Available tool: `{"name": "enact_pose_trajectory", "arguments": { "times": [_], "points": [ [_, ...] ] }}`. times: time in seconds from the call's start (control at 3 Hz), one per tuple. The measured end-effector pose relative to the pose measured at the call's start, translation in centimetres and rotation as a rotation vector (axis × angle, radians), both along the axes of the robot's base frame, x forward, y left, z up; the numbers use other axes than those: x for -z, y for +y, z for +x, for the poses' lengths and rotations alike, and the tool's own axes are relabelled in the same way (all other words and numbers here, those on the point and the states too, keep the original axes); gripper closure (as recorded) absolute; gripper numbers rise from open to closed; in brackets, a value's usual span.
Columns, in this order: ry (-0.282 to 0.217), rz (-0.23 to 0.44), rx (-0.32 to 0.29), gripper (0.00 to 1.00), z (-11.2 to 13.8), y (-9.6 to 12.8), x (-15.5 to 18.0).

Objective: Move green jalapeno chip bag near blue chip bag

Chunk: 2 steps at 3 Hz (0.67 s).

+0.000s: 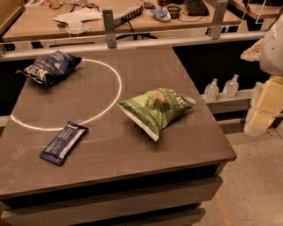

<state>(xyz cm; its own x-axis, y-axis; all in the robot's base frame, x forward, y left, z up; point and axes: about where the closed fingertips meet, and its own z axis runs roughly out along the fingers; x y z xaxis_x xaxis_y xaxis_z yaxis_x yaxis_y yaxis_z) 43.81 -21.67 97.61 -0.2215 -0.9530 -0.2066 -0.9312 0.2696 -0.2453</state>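
Nearest the camera runs the front edge of the dark grey table [132, 167], with pale speckled floor [256, 190] to its lower right; on the near left of the tabletop lies a flat, slim dark-blue bar wrapper [64, 142], set at a slant, its far end at the near arc of a thin white ring [118, 90] marked on the surface; further in, right of centre, rests the green jalapeno chip bag [154, 108], puffy and light green with a red-orange mark, tilted so its pale near corner points toward the front, just outside the ring's right side and well apart from the wrapper; off the table's right side, at the picture's edge, hangs the pale cream gripper [264, 103], clear of the tabletop and well apart from both bags; it is released; beyond the table's right edge two small clear bottles [221, 87] stand side by side on a low ledge; at the far left corner of the table sits the blue chip bag [51, 67], dark navy with white lettering, across the ring's far left arc and well apart from the green bag; behind the table runs a pale rail [146, 42] with two upright posts; farthest off is a wooden desk [40, 24] bearing papers [77, 15] and a dark keyboard [196, 6].
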Motion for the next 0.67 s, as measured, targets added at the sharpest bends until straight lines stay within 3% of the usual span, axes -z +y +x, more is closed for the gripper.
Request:
{"name": "enact_pose_trajectory", "arguments": {
  "times": [0.33,0.67],
  "points": [
    [0.000,0.000,0.000,0.00,0.00,0.00,0.00],
    [-0.015,0.032,-0.051,0.00,0.10,0.66,-0.11]
  ]
}}
